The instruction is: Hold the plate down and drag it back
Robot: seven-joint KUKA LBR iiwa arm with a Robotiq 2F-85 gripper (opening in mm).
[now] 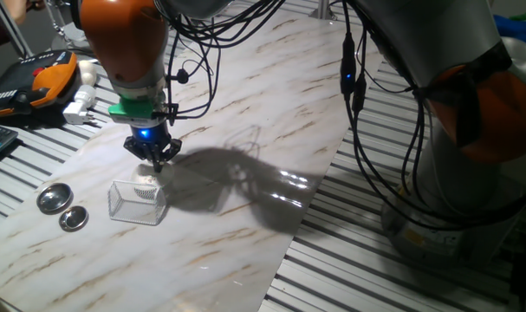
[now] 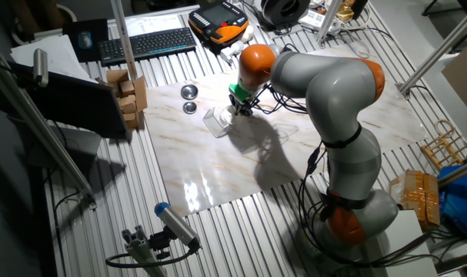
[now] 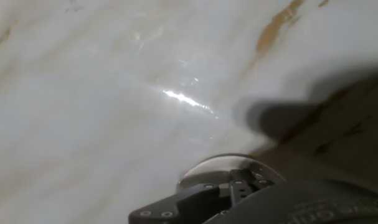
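The gripper points down w/ its tips on or just above the plate, which lies right under it, touching or just beside the far edge of the clear wire box. In hand view the plate shows only as a pale curved rim beside the fingers; they are closed. Surface is a marble-pattern board on a slatted metal table. Two metal lids lie left of the box. Keyboard at far side in the other fixed view.
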